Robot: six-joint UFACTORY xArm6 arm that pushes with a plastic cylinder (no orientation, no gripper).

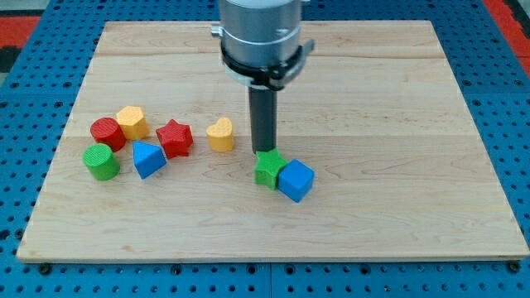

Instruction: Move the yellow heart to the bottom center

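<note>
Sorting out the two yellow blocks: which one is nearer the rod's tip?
The yellow heart, just to the view's left of my tip. The other yellow block sits far left, beside the red cylinder.

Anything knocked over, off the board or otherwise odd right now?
Nothing stands out. All eight blocks sit flat on the board. My tip is just above the green block, to the right of the yellow heart, touching neither that I can tell.

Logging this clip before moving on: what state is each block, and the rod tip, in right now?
yellow heart: upright, alone, untouched.
my tip: right of the heart, at the green block's top edge.
green block: touching the blue cube.
blue cube: against the green block.
red star: flat.
Left cluster: red cylinder, yellow block, green cylinder, blue block.
</note>
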